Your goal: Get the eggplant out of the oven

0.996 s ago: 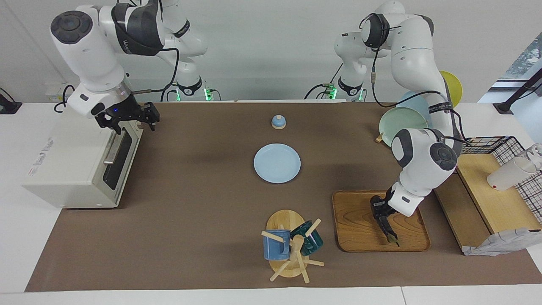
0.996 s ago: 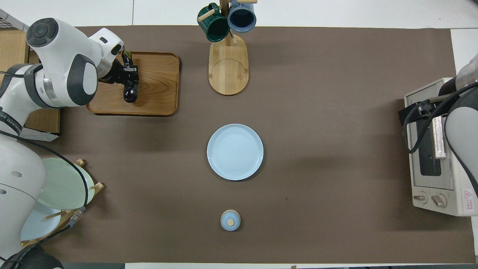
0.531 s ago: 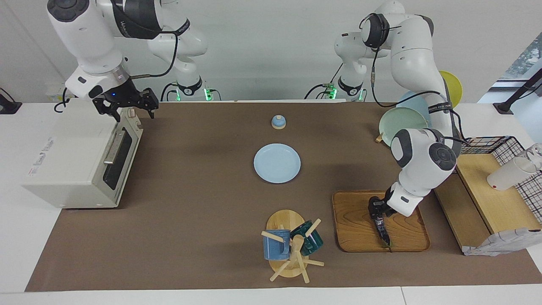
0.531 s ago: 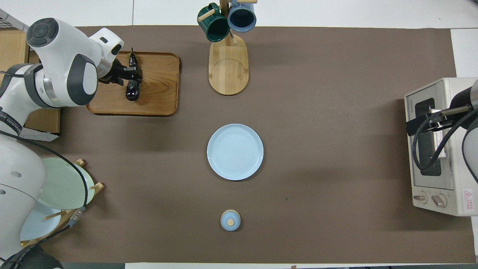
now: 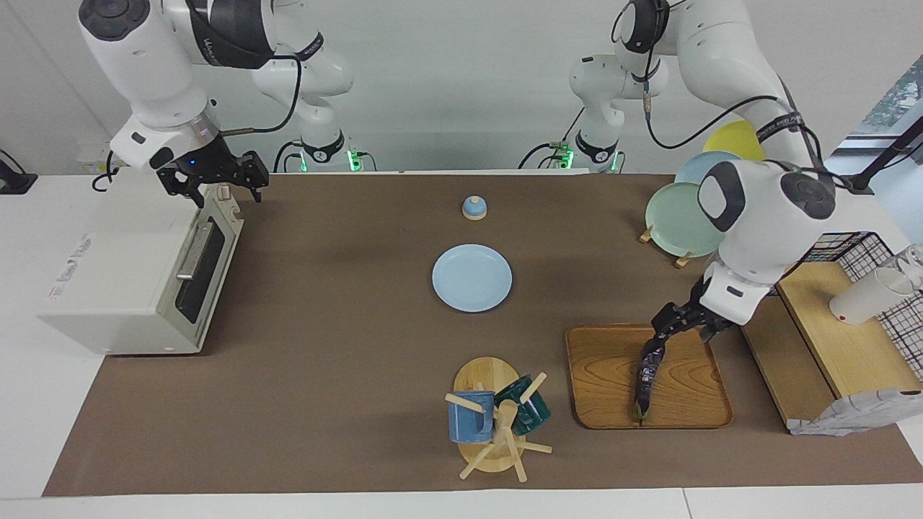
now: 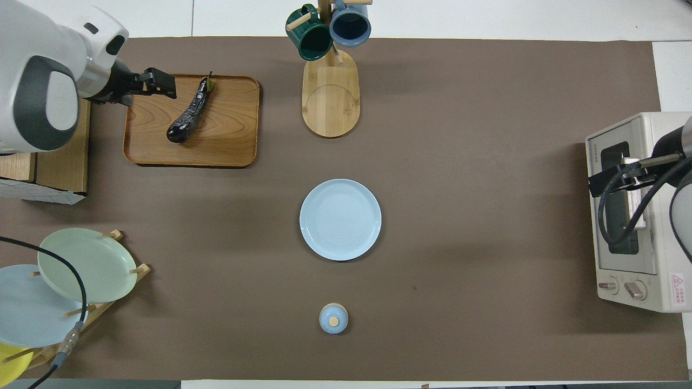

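The dark purple eggplant (image 5: 644,382) lies on the wooden tray (image 5: 692,407), with its stem end toward the tray's edge farthest from the robots; it also shows in the overhead view (image 6: 189,111). My left gripper (image 5: 681,331) is open and empty, raised over the tray's edge nearest the left arm's end (image 6: 159,86), and is clear of the eggplant. The cream-white oven (image 5: 108,274) stands at the right arm's end with its glass door shut. My right gripper (image 5: 216,186) is open and empty above the oven's top front corner (image 6: 613,175).
A light blue plate (image 5: 471,277) lies mid-table, with a small blue knobbed lid (image 5: 474,207) nearer to the robots. A mug tree (image 5: 497,422) holding two mugs stands beside the tray. A plate rack (image 5: 681,209) and a wooden shelf with a wire basket (image 5: 844,339) are at the left arm's end.
My left gripper opened, left the eggplant lying on the tray and rose away from it. My right gripper stayed open and held almost still by the oven door.
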Controlling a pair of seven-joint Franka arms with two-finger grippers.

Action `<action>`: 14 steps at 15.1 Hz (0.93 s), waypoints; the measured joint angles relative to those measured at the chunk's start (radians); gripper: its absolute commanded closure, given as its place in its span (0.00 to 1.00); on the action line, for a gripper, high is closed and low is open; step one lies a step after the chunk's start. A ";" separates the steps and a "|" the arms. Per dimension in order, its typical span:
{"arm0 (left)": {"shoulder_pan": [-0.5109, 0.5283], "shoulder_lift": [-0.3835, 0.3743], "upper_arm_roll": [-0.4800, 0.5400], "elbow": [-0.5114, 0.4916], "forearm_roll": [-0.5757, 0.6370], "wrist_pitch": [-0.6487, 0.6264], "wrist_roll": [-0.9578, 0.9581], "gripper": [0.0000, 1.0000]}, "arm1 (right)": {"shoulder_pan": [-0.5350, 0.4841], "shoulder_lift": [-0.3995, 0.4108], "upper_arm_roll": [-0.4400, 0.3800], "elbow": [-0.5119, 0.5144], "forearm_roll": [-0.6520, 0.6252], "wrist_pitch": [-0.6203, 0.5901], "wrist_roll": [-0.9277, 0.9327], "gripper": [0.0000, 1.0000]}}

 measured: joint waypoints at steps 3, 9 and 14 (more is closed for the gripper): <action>0.001 -0.112 0.008 0.001 0.000 -0.154 -0.001 0.00 | -0.001 0.004 -0.001 0.035 0.000 -0.001 0.000 0.00; 0.001 -0.332 0.009 -0.082 0.000 -0.387 -0.011 0.00 | -0.001 0.012 -0.001 0.055 0.000 -0.010 0.000 0.00; 0.026 -0.435 -0.018 -0.242 0.001 -0.394 -0.010 0.00 | -0.001 0.012 -0.001 0.055 0.000 -0.010 0.000 0.00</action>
